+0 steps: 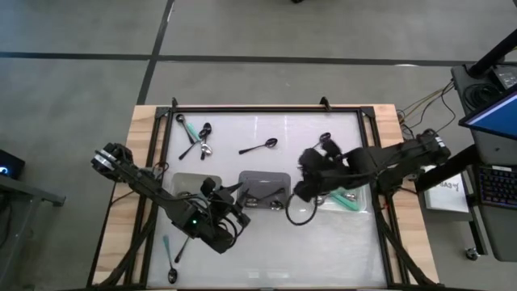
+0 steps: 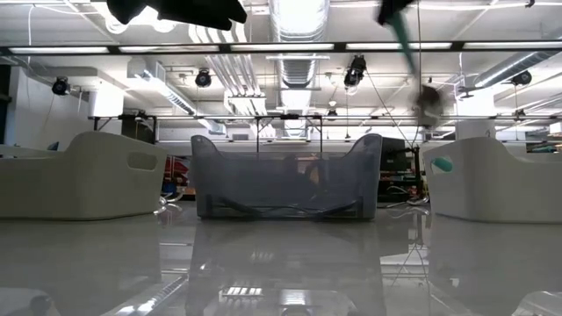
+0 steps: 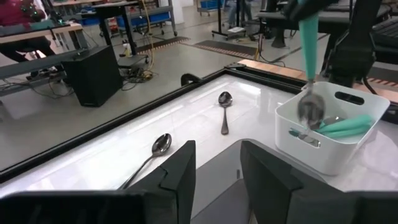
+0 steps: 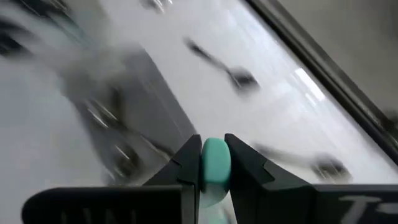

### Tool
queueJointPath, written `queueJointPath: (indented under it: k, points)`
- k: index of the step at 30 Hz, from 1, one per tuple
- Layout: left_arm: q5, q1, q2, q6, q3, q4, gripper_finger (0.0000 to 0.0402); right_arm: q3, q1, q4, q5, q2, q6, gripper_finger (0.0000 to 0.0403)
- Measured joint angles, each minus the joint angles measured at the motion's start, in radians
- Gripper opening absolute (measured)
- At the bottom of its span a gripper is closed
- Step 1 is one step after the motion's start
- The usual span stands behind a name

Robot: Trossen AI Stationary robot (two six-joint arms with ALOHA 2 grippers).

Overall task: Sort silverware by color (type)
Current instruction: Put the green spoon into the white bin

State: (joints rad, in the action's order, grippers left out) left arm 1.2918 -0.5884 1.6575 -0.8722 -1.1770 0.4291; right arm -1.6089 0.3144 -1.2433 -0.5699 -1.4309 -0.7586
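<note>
While the right gripper (image 4: 211, 163) is clamped on the handle of a mint-green spoon (image 3: 309, 50), the spoon hangs bowl-down just above the white tray (image 3: 333, 152) at the table's right side, which already holds other green spoons (image 3: 345, 126). Left gripper (image 3: 214, 171) sits over the left edge of the grey middle tray (image 1: 265, 184), jaws parted and empty. Grey tray contains several metal spoons (image 1: 262, 196). Black spoons (image 1: 260, 147) lie loose on the table (image 1: 315, 242) toward the far edge. One green spoon (image 1: 166, 244) and another dark one (image 1: 174, 273) lie near the front left corner.
</note>
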Motion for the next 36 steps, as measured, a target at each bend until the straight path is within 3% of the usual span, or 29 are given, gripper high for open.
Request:
queueJointPath:
  k: [5,19,31,33,36]
  points:
    - [-0.001,0.000,0.000,-0.001,0.000,0.000,0.0109,0.002,0.057,-0.325,0.009,0.008,-0.236,0.0041]
    - [-0.002,0.000,0.001,-0.004,0.002,0.007,0.0109,0.093,0.099,-0.327,0.186,-0.098,-0.221,0.0041]
    - [-0.002,0.000,0.001,-0.004,0.002,0.015,0.0109,0.155,0.069,-0.328,0.212,-0.166,-0.138,0.0041]
    - [-0.002,0.000,0.001,-0.004,0.002,0.016,0.0109,0.155,0.069,-0.328,0.222,-0.165,-0.136,0.0056]
    - [-0.002,0.000,0.001,-0.004,0.002,0.024,0.0109,0.156,0.069,-0.328,0.265,-0.164,-0.118,0.0109]
